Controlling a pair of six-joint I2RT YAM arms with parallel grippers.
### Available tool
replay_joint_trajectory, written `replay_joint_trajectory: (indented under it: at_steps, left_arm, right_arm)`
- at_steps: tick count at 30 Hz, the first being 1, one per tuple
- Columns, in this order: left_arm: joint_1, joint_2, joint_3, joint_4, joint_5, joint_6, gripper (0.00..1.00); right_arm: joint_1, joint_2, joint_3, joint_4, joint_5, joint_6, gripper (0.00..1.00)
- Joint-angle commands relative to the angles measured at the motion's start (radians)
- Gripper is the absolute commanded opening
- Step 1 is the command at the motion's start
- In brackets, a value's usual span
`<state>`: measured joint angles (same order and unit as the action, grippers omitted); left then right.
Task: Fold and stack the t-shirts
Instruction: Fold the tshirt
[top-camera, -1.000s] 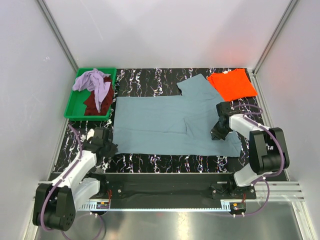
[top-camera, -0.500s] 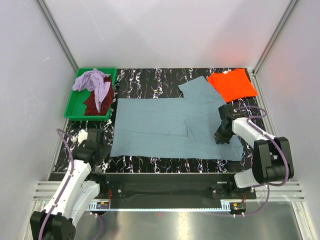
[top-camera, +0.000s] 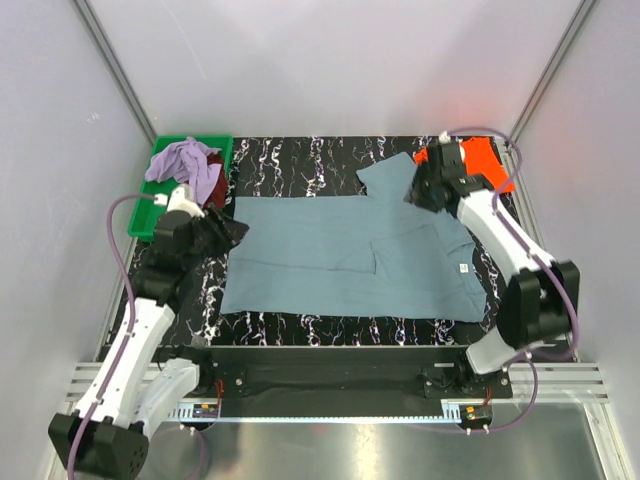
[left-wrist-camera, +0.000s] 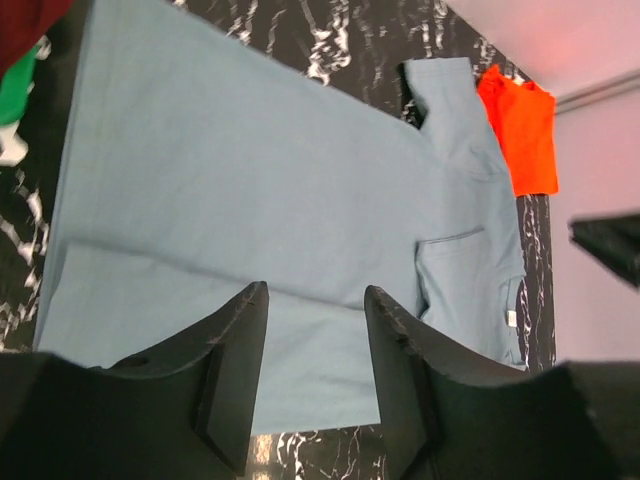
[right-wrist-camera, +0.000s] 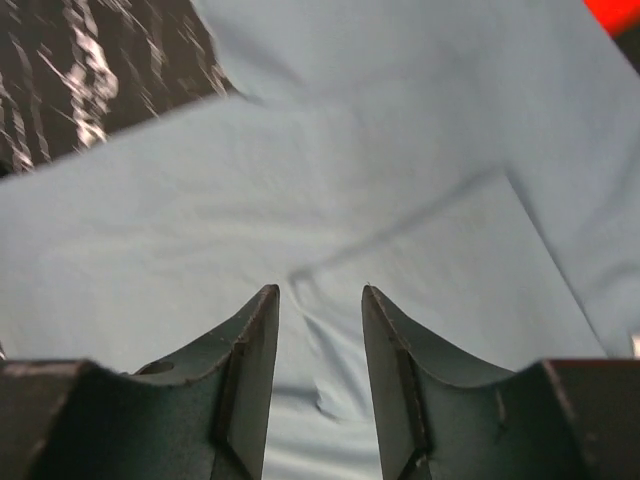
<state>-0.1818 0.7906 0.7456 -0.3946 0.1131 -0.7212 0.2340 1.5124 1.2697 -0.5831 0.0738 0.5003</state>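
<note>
I have the left fingers (left-wrist-camera: 238, 350) and right fingers (right-wrist-camera: 248, 350) both spread open and empty above the blue-grey t-shirt (top-camera: 340, 255) lying flat mid-frame, the folded orange t-shirt (top-camera: 490, 165) upper right, the green tray (top-camera: 140, 224) upper left holding the lavender t-shirt (top-camera: 185, 158) and maroon t-shirt (top-camera: 212, 186), on the black marbled counter (top-camera: 290, 160) between white walls (top-camera: 330, 70).

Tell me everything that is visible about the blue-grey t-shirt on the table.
The blue-grey t-shirt is plain, soft, thin-looking cloth with a small white label near the neck end. It lies spread flat on the black marbled table, hem to the left. Its near sleeve looks folded in over the body; the far sleeve sticks out beside the orange t-shirt. The open left claw is at its far-left corner, the open right claw over the far sleeve; neither holds it.
</note>
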Motion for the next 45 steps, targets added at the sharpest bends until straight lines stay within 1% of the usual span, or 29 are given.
replay_joint_trajectory:
  at_steps: [1,3,5,6,7,8,9,11,12,13,17,18,20,21,24,27,30,32,37,45]
  left_arm:
    - [-0.002,0.061,0.092,0.112,0.089,0.108,0.49]
    - [-0.002,0.113,0.115,0.14,0.088,0.108,0.5]
    - [-0.002,0.16,0.156,0.149,0.08,0.105,0.51]
    - [-0.002,0.176,0.167,0.152,0.08,0.103,0.51]
    - [-0.002,0.186,0.182,0.151,0.082,0.097,0.52]
    - [-0.002,0.202,0.189,0.143,0.077,0.092,0.52]
    - [-0.002,0.208,0.19,0.139,0.077,0.085,0.52]
    - [-0.002,0.213,0.175,0.145,0.089,0.071,0.52]
    - [-0.002,0.211,0.163,0.152,0.114,0.065,0.52]
    - [-0.002,0.207,0.146,0.163,0.128,0.048,0.52]
    - [-0.004,0.182,0.039,0.23,0.184,0.011,0.52]
    - [-0.004,0.18,0.026,0.237,0.2,0.006,0.52]
    - [-0.004,0.18,0.008,0.244,0.215,0.006,0.52]
    - [-0.004,0.18,-0.005,0.246,0.226,0.008,0.52]
    - [-0.004,0.176,-0.022,0.249,0.247,0.0,0.52]
    - [-0.004,0.162,-0.032,0.255,0.276,-0.017,0.52]
    - [-0.004,0.145,-0.034,0.257,0.292,-0.02,0.52]
    - [-0.004,0.133,-0.023,0.243,0.293,-0.015,0.52]
    - [-0.004,0.127,-0.009,0.23,0.283,0.0,0.53]
    - [-0.004,0.167,-0.018,0.272,0.304,-0.032,0.53]
  right_arm:
    - [0.021,0.136,0.172,0.025,0.078,-0.049,0.46]
    - [0.021,0.208,0.226,0.043,0.061,-0.066,0.47]
    - [0.031,0.274,0.324,0.057,0.049,-0.084,0.48]
    - [0.034,0.346,0.365,0.052,0.055,-0.104,0.48]
    - [0.039,0.383,0.441,0.045,0.084,-0.112,0.49]
    - [0.044,0.419,0.473,0.049,0.092,-0.12,0.5]
    - [0.051,0.489,0.505,0.054,0.099,-0.141,0.5]
    - [0.056,0.557,0.595,0.069,0.107,-0.161,0.5]
    - [0.06,0.625,0.629,0.069,0.1,-0.167,0.5]
    - [0.064,0.661,0.696,0.068,0.087,-0.174,0.5]
    - [0.103,0.842,0.867,0.069,0.086,-0.206,0.5]
    - [0.113,0.874,0.949,0.06,0.118,-0.213,0.5]
    - [0.137,0.937,1.043,0.046,0.153,-0.23,0.5]
    - [0.143,0.994,1.119,0.04,0.185,-0.233,0.51]
    - [0.149,1.081,1.219,0.026,0.233,-0.227,0.51]
    - [0.148,1.117,1.229,0.038,0.253,-0.233,0.52]
    - [0.149,1.12,1.176,0.098,0.215,-0.267,0.52]
    - [0.148,1.141,1.169,0.109,0.21,-0.29,0.52]
    - [0.148,1.195,1.246,0.078,0.231,-0.315,0.51]
    - [0.148,1.218,1.29,0.085,0.184,-0.327,0.49]
